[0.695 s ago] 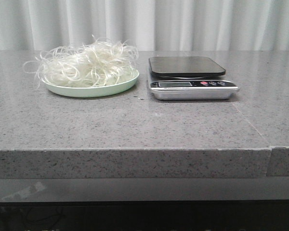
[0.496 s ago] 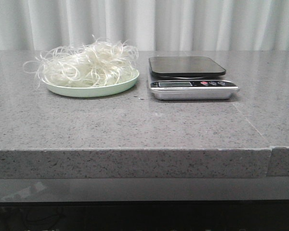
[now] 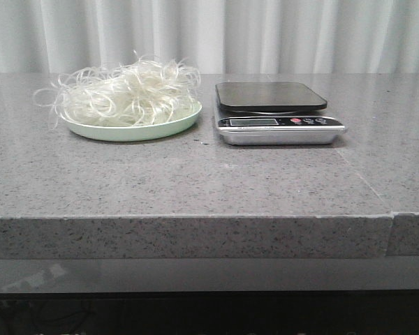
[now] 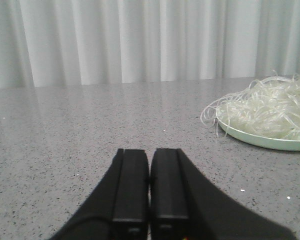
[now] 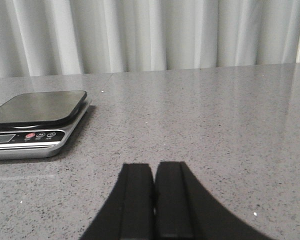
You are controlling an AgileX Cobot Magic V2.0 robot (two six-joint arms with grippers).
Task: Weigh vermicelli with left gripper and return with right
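The vermicelli, a fluffy heap of pale curly strands, lies on a pale green plate at the back left of the grey table. Its edge also shows in the left wrist view as vermicelli on the plate. A kitchen scale with a bare black platform stands just right of the plate, also seen as the scale. My left gripper is shut and empty, low over the table, apart from the plate. My right gripper is shut and empty, apart from the scale. Neither gripper shows in the front view.
The grey stone table has a front edge and a seam running toward its right side. White curtains hang behind the table.
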